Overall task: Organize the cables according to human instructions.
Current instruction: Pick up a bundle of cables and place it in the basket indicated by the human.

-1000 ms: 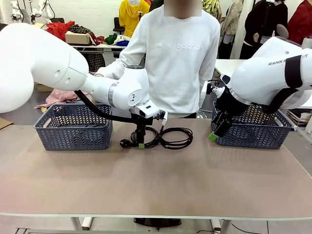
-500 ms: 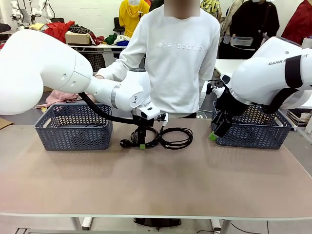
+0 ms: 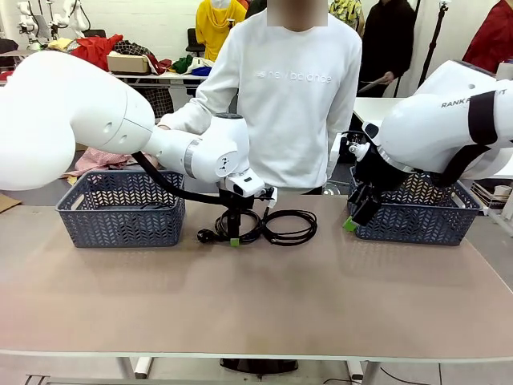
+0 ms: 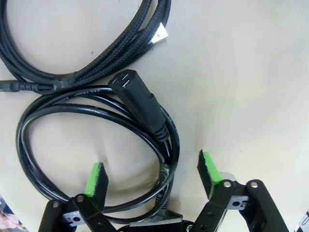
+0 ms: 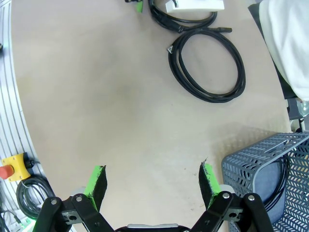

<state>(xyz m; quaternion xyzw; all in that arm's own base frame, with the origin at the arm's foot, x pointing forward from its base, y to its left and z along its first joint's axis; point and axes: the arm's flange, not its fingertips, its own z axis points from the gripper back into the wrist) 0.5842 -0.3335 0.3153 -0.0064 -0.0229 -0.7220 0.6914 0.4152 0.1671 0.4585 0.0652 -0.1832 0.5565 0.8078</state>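
The left gripper (image 4: 152, 175) points straight down over the coiled power cord (image 4: 140, 104) at the middle of the counter (image 3: 256, 305). Its fingers are spread wide and unclenched, straddling one side of the loops, with the chunky plug at their 9 o'clock. For a clean pick I'd say they should close on the whole bundle, not a single strand, and stay clear of the braided cable (image 3: 290, 227) just beside it at 3 o'clock. The right gripper (image 5: 152, 180) hangs released and empty by the right basket (image 3: 417, 223).
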